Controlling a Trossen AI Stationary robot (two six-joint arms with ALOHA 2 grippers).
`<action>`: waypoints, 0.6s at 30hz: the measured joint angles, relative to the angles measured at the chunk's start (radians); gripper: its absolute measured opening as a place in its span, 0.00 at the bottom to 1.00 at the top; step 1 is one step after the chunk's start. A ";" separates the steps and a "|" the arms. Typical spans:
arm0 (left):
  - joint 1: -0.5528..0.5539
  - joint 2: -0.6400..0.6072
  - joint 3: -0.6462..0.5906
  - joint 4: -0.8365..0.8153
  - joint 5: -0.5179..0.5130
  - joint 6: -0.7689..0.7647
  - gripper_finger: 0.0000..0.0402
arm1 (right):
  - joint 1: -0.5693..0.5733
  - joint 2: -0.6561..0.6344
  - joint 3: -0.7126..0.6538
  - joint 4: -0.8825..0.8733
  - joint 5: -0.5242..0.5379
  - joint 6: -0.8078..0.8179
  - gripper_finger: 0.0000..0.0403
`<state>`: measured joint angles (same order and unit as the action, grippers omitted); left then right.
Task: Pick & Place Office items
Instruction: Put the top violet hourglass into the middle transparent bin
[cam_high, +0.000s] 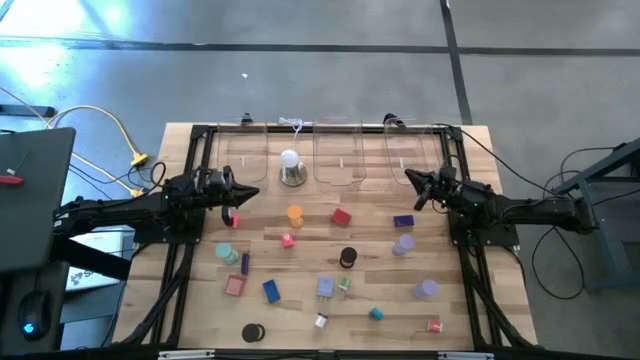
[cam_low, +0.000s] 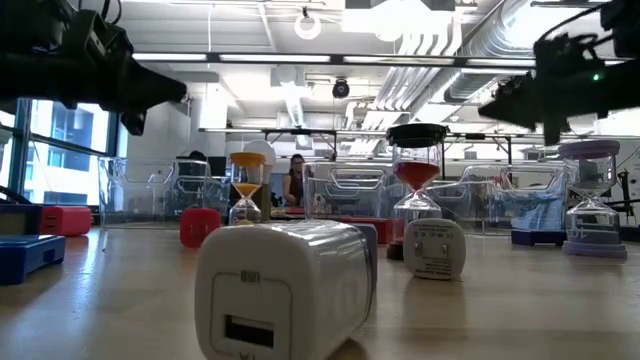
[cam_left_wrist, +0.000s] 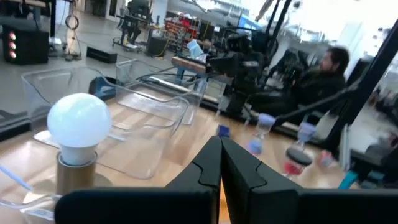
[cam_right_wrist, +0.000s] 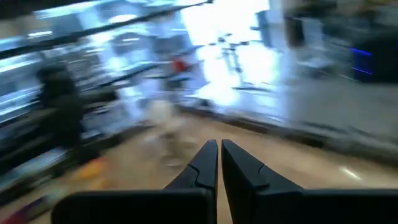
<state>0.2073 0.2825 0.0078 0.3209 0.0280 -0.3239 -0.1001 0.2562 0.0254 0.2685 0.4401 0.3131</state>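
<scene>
Several small office items lie scattered on the wooden table (cam_high: 470, 330): an orange hourglass (cam_high: 295, 214), a red block (cam_high: 342, 216), a purple block (cam_high: 403, 221), a black hourglass (cam_high: 347, 258), a blue block (cam_high: 271, 291), a black disc (cam_high: 252, 332) and more. My left gripper (cam_high: 252, 190) hovers shut over the table's left side and points toward the middle. My right gripper (cam_high: 410, 180) hovers shut over the right side, facing it. Both sets of fingertips (cam_left_wrist: 221, 148) (cam_right_wrist: 219, 149) hold nothing. In the low view a white adapter (cam_low: 285, 285) stands close in front.
A white dome lamp on a silvery base (cam_high: 291, 167) stands at the far middle, between the grippers. Clear plastic bins (cam_high: 340, 160) line the far edge. A black frame (cam_high: 196, 170) borders the table on its left and right sides. People sit in the room beyond.
</scene>
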 joint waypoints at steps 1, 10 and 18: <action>0.000 0.000 0.000 0.004 0.000 -0.018 0.00 | 0.000 0.000 0.000 0.035 -0.078 -0.046 0.03; 0.000 0.000 0.000 0.006 0.001 -0.140 0.00 | 0.000 0.000 0.036 0.255 -0.447 -0.111 0.03; 0.000 0.001 0.000 0.002 0.003 -0.252 0.00 | 0.002 0.142 0.330 -0.157 -0.405 -0.170 0.03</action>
<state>0.2072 0.2836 0.0078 0.3227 0.0311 -0.5757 -0.0980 0.3979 0.3549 0.1114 0.0353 0.1434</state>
